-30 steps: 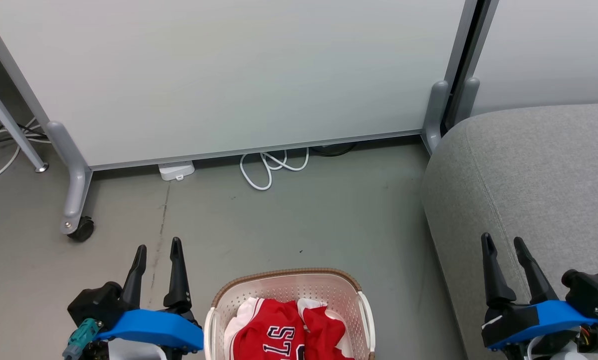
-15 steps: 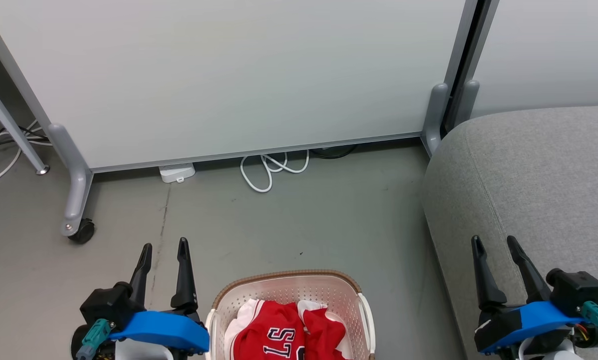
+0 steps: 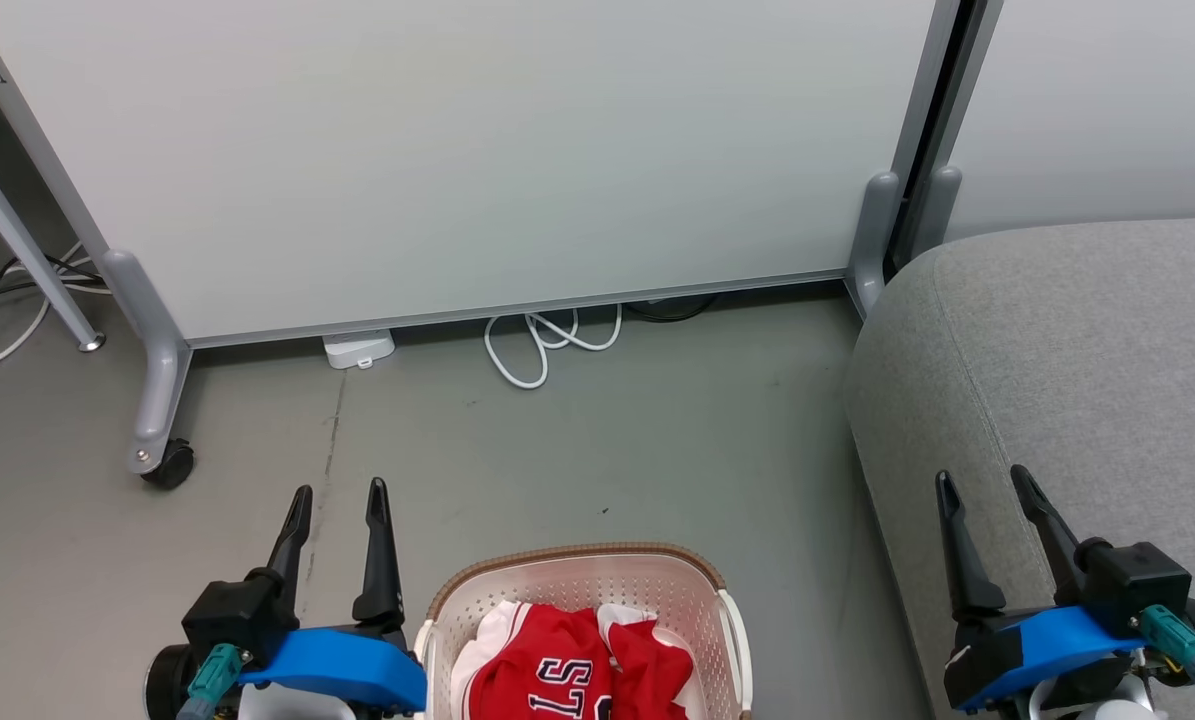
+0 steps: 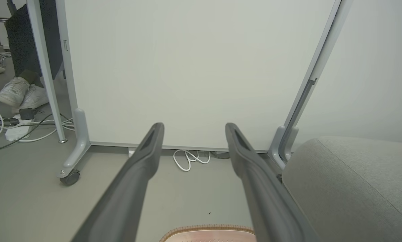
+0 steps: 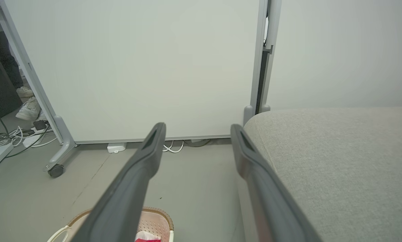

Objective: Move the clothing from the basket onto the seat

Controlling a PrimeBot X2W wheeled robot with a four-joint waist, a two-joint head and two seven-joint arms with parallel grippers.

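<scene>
The cream basket point(image 3: 577, 578) with a brown rim sits on the floor at the bottom middle of the head view, cut off by the frame's lower edge. Inside it lies the crumpled red clothing point(image 3: 577, 670), with black white-outlined letters showing on the jersey. The light-grey seat point(image 3: 1087, 380) fills the right side. My left gripper point(image 3: 340, 492) hangs open just left of the basket, holding nothing. Over the seat's front corner my right gripper point(image 3: 982, 477) is open too. The basket's rim point(image 4: 207, 229) shows in the left wrist view, and the basket point(image 5: 153, 223) in the right wrist view.
A white partition panel point(image 3: 457, 150) on castor feet point(image 3: 169, 462) stands across the back. White cable loops point(image 3: 537, 345) and a white adapter point(image 3: 357, 348) lie at its base. More cables point(image 4: 15, 126) and a person's white shoes point(image 4: 21, 95) are beyond its left end.
The head camera has tilted a little, shifting the scene down. Both grippers have drawn inward slightly, the left to the right and the right to the left, both still open.
</scene>
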